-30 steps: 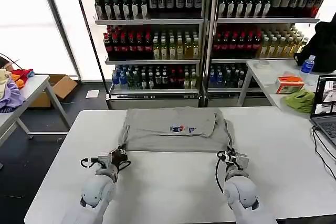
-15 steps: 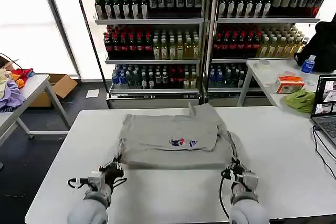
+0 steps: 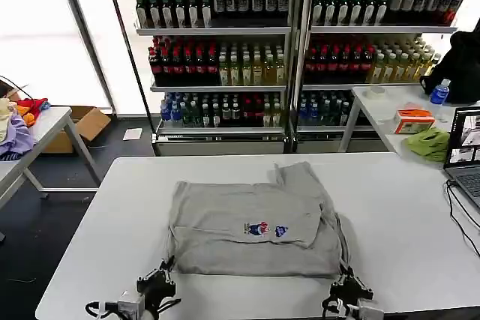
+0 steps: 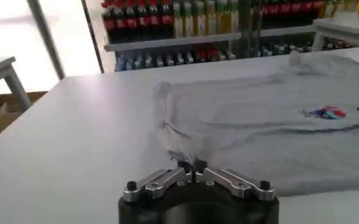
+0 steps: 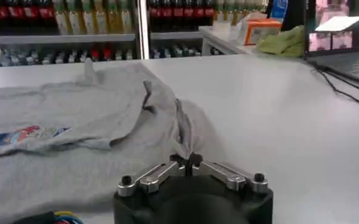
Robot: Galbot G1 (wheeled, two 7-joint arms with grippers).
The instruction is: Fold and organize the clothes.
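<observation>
Change since earlier frame: both tools have drawn back toward the robot's edge of the tabletop, pulling the grey shirt with them; its near hem now lies much closer to that edge and its far edge sits well short of the tabletop's far side.
Left tool (image 3: 157,284): fingers pressed together, pinching the near left corner of the shirt; in the left wrist view (image 4: 192,165) the fingertips meet on a small tuck of grey cloth.
Right tool (image 3: 349,290): fingers likewise closed, gripping the near right corner; in the right wrist view (image 5: 188,161) a ridge of cloth rises from the tips.
Grey shirt (image 3: 255,222): folded, spread flat on the white tabletop (image 3: 405,215), multicoloured chest print facing up, a loose flap bunched at the far right.
Background: shelves of bottled drinks (image 3: 225,50) behind the tabletop.
</observation>
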